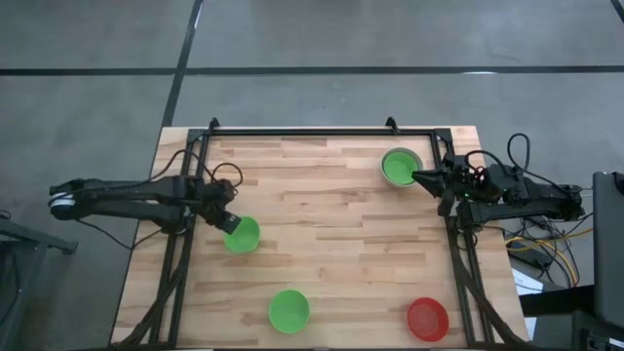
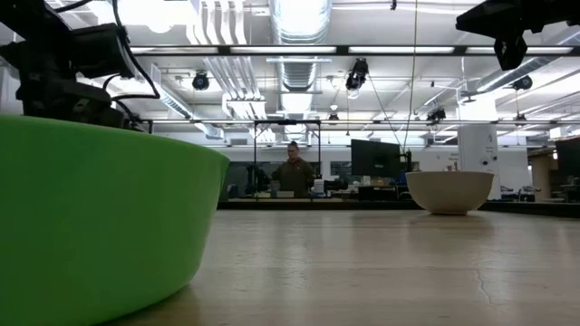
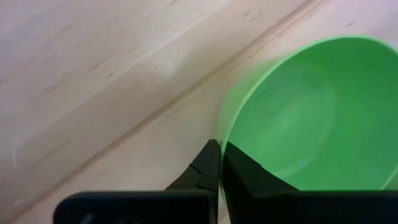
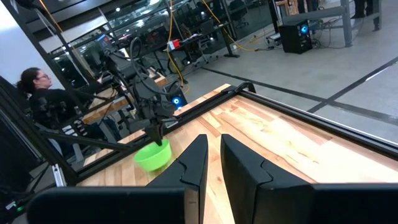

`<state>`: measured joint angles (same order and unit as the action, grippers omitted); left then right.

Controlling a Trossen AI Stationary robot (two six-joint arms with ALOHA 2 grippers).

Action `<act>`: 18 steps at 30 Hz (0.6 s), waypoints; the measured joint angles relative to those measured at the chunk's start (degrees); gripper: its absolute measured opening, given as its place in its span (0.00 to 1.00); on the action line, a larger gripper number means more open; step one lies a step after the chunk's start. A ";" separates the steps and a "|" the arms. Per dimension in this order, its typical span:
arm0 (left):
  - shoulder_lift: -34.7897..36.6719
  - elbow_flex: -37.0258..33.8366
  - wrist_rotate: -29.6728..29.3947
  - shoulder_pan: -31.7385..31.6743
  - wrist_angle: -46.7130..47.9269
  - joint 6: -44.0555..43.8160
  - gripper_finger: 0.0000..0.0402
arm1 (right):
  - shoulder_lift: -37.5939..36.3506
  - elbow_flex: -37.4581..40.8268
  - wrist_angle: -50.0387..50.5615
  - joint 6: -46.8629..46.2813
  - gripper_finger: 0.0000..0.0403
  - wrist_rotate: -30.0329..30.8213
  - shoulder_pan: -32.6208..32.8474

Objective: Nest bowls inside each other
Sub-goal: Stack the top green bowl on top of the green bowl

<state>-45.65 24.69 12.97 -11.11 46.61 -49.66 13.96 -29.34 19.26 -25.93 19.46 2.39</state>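
Observation:
A bright green bowl [image 1: 244, 236] stands on the wooden table at the left, and my left gripper [image 1: 232, 222] is shut on its rim. A second green bowl [image 1: 289, 310] sits near the front edge and fills the left of the low view [image 2: 91, 217]. A red bowl [image 1: 427, 319] sits at the front right. At the far right a pale grey-white bowl [image 1: 386, 156] holds another green bowl [image 1: 400, 168]. My right gripper [image 1: 421, 176] hovers level beside that pair, its fingers [image 4: 198, 163] a narrow gap apart with nothing between them. My left gripper [image 3: 219, 146] pinches the green bowl's rim [image 3: 225, 127] on the side toward the table's left edge. One finger [image 3: 245, 174] is inside the bowl and the other [image 3: 205, 169] outside. The fingers slant down from the left. The bowl stands upright on the table.
A black frame [image 1: 292, 134] runs along the table's far edge and down both sides. Bare wood lies across the table's middle between the bowls. A person [image 2: 294, 172] sits at a desk in the room beyond the table.

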 joint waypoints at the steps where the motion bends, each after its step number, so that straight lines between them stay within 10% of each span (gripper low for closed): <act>1: 0.00 0.19 0.00 0.00 0.04 -0.02 0.02 | 0.01 0.00 0.00 -0.01 0.11 -0.02 -0.01; 18: -1.22 10.24 -3.72 0.02 11.03 0.21 0.02 | 0.00 0.00 -0.01 0.00 0.11 -0.01 -0.02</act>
<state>-46.87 34.93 9.25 -11.09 57.64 -49.45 13.96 -29.34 19.25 -25.93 19.45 2.38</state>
